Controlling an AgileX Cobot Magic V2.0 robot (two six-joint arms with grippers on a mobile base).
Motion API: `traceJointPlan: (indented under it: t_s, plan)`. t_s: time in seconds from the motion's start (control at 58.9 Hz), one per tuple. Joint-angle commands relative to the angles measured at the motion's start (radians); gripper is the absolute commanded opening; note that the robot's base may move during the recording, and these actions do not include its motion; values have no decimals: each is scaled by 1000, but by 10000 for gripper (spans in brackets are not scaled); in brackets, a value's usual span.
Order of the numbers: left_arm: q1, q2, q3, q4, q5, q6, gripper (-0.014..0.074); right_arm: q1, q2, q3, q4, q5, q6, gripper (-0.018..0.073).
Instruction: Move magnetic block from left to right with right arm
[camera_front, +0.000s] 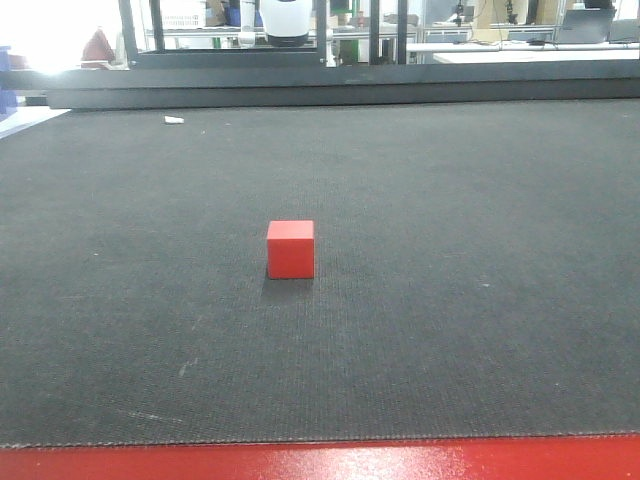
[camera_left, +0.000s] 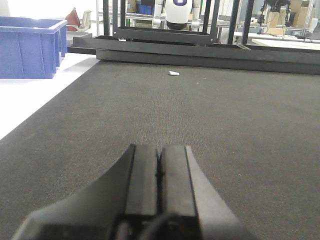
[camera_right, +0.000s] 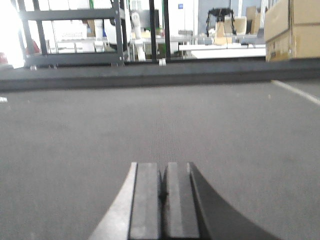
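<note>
Blue bin (camera_left: 30, 47) at far left, on a white surface off the mat's edge. Counter (camera_front: 480, 330): dark ribbed mat, red strip along the near edge. Small white scrap (camera_front: 174, 120) at 11 o'clock from the magnetic block (camera_front: 290, 249), well apart. Block stands alone near mat centre, flat on one face. Black metal rack (camera_front: 230, 58) beyond the far edge, 12 o'clock. Left claw (camera_left: 159, 150): fingers pressed together, nothing between. Right claw (camera_right: 164, 167): same, gripping nothing. Cardboard boxes (camera_right: 292, 27) far right.
</note>
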Motion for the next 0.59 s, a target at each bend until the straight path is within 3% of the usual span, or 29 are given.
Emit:
traceJointPlan:
  t_s: [0.0,0.238,0.323,0.493,0.577]
  plan:
    - [1,-14,10,0,-90,-4,-116,-5,0,-110,-10,-80,0,106]
    - [1,-14,10,0,-90,-4,-116,12,244,-362,-10,67,0,140]
    - [1,-14,10,0,-90,-4,-116,36,385,-444,-10,105,0,239]
    - [1,-14,10,0,-90,-4,-116,108,660,-621,-10,218,0,559]
    - [1,-14,10,0,-90,-4,-116,151,783,-716,-12,312,0,634]
